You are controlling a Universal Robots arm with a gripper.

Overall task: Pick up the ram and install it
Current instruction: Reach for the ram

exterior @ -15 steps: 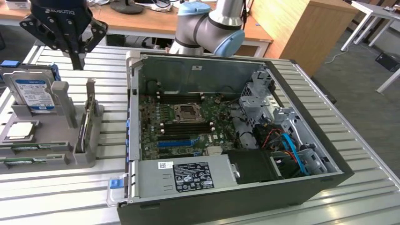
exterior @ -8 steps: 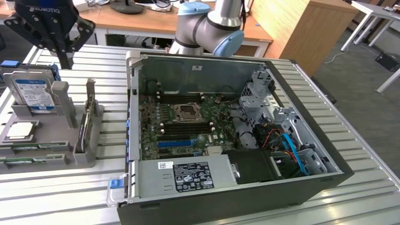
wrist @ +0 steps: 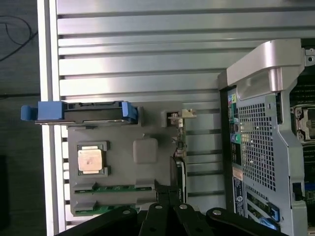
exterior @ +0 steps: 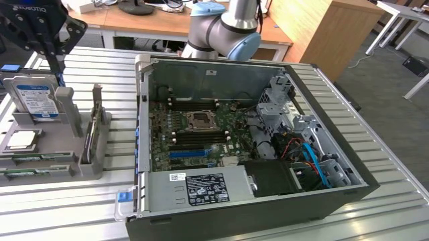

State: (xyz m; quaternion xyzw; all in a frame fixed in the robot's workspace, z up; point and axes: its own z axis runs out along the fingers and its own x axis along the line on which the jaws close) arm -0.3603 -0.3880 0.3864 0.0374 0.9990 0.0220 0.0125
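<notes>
Hand (wrist: pixel 170 196) pressed together, seemingly empty, over tray (wrist: pixel 147 125) edge near ram (wrist: pixel 118 188).

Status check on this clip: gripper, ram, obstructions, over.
Black gripper shut, nothing seen held, above grey holder. Two thin green ram sticks flat in holder, untouched. Bracketed card upright nearby; black computer case open.

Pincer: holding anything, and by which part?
Nothing. The pincer is shut and empty above the gray holder, where the ram lies in its slot.
</notes>
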